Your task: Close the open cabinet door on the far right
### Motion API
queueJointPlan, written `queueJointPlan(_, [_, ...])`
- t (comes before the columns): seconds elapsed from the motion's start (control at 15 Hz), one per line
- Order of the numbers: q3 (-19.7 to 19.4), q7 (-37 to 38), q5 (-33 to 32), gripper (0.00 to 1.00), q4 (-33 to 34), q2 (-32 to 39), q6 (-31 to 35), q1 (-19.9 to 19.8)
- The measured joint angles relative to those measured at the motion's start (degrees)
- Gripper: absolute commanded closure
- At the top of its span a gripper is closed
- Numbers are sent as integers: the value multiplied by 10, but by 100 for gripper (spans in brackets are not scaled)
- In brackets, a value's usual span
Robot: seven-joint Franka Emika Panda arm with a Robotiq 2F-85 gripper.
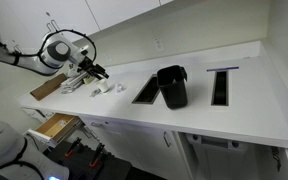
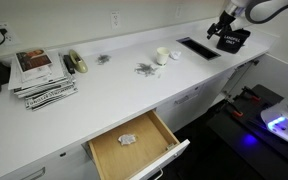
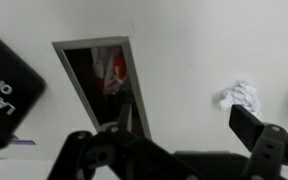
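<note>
My gripper [image 3: 187, 122] is open and empty. It hangs above the white counter [image 1: 244, 110], over a rectangular cut-out [image 3: 99, 80] in the countertop. In the second exterior view it [image 1: 96, 72] [image 2: 222, 33] appears over the counter next to a black bin [image 1: 172, 86]. Under the counter at the far end, a white cabinet door [image 1: 191, 158] stands wide open beside a dark interior. The gripper is well above it and apart from it.
A drawer with a wooden inside [image 2: 134, 145] stands pulled out below the counter. Crumpled paper [image 3: 241, 96] lies on the counter, and a stack of magazines [image 2: 44, 75] at the other end. A second cut-out [image 1: 221, 86] lies beyond the bin.
</note>
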Motion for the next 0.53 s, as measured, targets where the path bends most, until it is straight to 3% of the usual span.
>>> queueJointPlan(0.53, [22,119,-80,0,-125,-90,-29,-216])
